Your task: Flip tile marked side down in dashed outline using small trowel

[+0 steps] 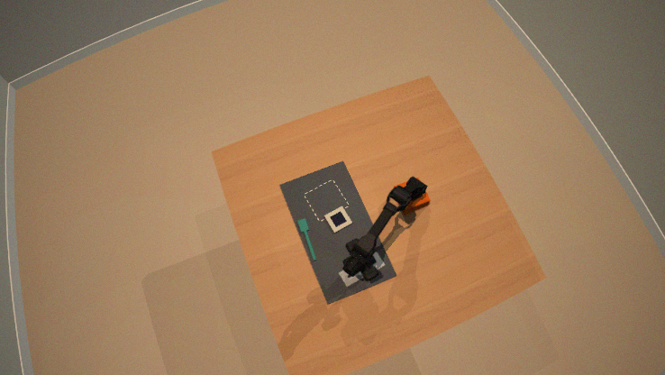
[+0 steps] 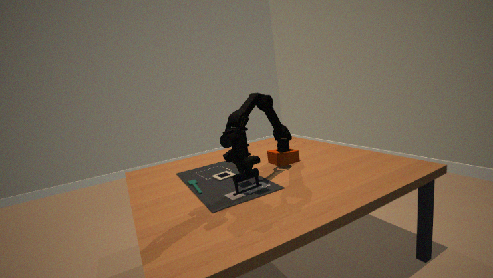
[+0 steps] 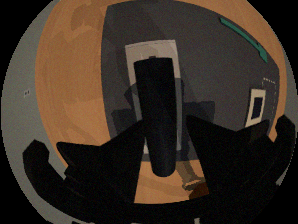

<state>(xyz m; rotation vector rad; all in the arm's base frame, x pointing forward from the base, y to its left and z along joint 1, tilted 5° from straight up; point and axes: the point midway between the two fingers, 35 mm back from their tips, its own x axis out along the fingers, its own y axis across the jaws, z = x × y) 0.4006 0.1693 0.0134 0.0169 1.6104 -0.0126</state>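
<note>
The trowel [image 1: 347, 278] [image 2: 231, 196] [image 3: 132, 54] is a flat pale grey plate with a raised black bar handle. It lies flat near one end of the dark mat [image 1: 334, 171] [image 2: 213, 204] [image 3: 113, 50]. My gripper [image 2: 245, 175] [image 3: 165, 121] points down over it, its partly open fingers on both sides of the handle; a gap shows on the right in the wrist view. The tile [image 1: 329, 223] [image 2: 216, 177] [image 3: 253, 93], cream with a dark square facing up, lies flat at one corner of the dashed outline [image 1: 332, 180], mostly outside it. In the top view the arm hides the fingertips.
A green, thin-handled, flat-bladed tool [image 1: 303, 225] [image 2: 192, 182] [image 3: 243, 33] lies along the mat's long edge. The arm's orange base block [image 1: 423, 201] [image 2: 282, 158] stands on the wooden table [image 1: 447, 149] [image 2: 207, 252] beside the mat.
</note>
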